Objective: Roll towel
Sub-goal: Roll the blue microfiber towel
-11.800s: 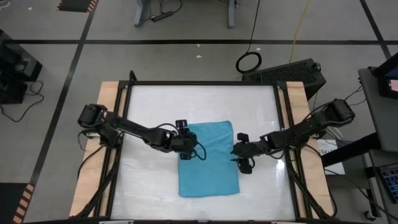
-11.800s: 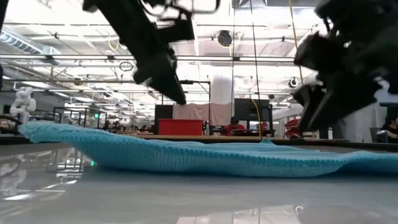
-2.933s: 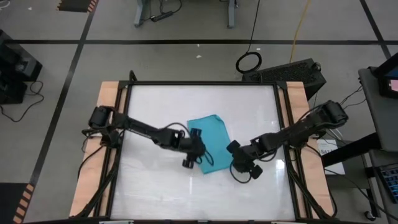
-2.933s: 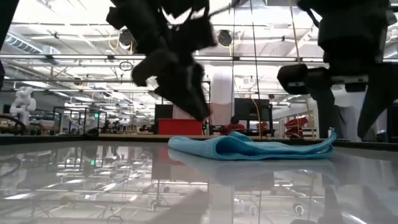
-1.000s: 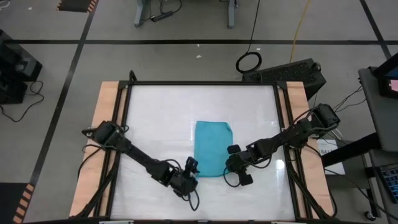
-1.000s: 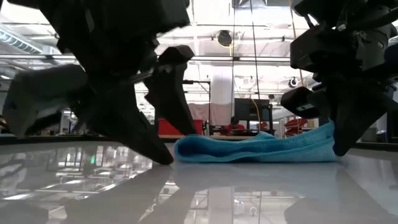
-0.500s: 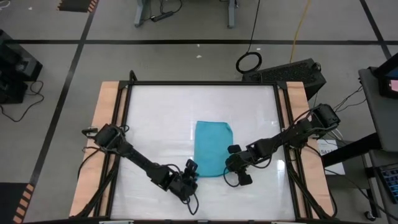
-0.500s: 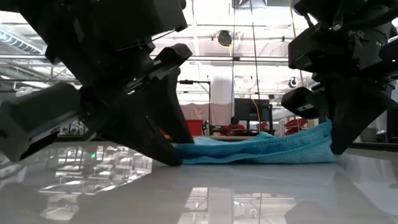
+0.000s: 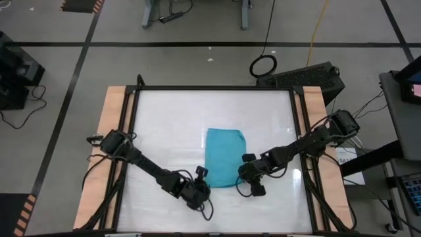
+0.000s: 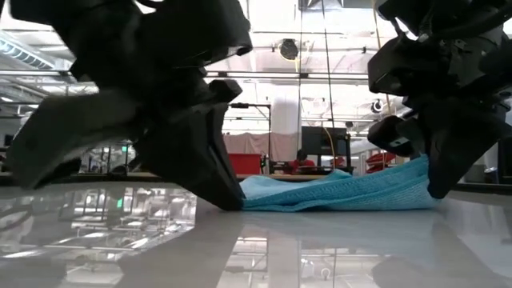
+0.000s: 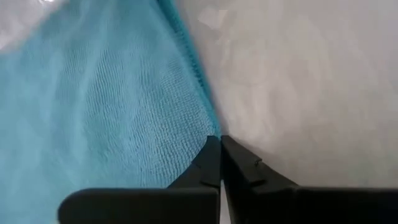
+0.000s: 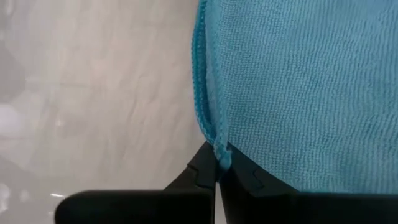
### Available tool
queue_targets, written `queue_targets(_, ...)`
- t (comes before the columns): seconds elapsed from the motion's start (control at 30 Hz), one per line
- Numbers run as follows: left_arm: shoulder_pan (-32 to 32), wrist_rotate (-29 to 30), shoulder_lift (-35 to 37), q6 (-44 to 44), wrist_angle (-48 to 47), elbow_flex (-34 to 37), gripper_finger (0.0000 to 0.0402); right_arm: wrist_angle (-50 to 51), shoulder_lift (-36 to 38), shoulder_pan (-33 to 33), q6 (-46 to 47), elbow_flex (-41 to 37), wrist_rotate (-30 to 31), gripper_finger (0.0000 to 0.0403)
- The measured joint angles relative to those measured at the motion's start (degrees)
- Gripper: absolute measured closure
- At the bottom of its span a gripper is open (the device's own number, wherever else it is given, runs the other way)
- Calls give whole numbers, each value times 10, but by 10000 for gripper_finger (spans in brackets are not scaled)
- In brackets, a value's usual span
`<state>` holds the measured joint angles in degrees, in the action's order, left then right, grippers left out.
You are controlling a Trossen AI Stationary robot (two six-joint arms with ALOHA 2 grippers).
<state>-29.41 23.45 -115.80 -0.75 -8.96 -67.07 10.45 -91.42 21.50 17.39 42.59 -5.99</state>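
On the white worktop (image 9: 164,131) the left tool (image 9: 199,186) is seen low at the near left corner of the towel (image 9: 224,157), which lies folded into a narrow turquoise rectangle roughly at the worktop's middle, a little toward the right arm. In the left wrist view the two dark fingers (image 11: 214,163) are pressed together with their tips at the very corner of the cloth; no fabric can be made out between them, so a grip on the towel cannot be confirmed there. To the right of that corner, the towel's near edge is seen in the low view lying slightly humped on the worktop, its right end lifted. At the near right corner the right tool (image 9: 252,179) is found, and in its wrist view the fingers (image 12: 208,169) are closed tight on the hemmed edge, a small pinch of the seam being held between the tips. It is judged that the near edge is about to be turned over to begin the roll. The chief risk is judged to lie at the left corner: if the cloth is not truly caught there, only the right corner would be raised and the roll would start skewed or cone-shaped. The pinch on the right is very shallow, so the hem could slip free under tension. The smooth worktop could also let the whole towel slide instead of curling.
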Motion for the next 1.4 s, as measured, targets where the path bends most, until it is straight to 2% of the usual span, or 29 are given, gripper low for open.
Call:
queue_targets(0.27,37,-109,42,164,3,1,398,0,0,0,51,0,-33,402)
queue_targets(0.47,58,-175,49,227,1,0,399,-15,0,1,75,0,-49,402)
queue_targets(0.7,62,-158,49,229,6,0,400,-29,0,4,78,0,-47,402)
queue_targets(0.97,73,-170,49,214,8,-1,400,-55,0,4,104,0,-47,402)
queue_targets(1.2,73,-181,50,214,-67,-1,400,-43,0,15,137,0,-45,403)
queue_targets(1.4,72,-176,50,212,-74,-1,400,-41,0,31,160,0,-30,403)
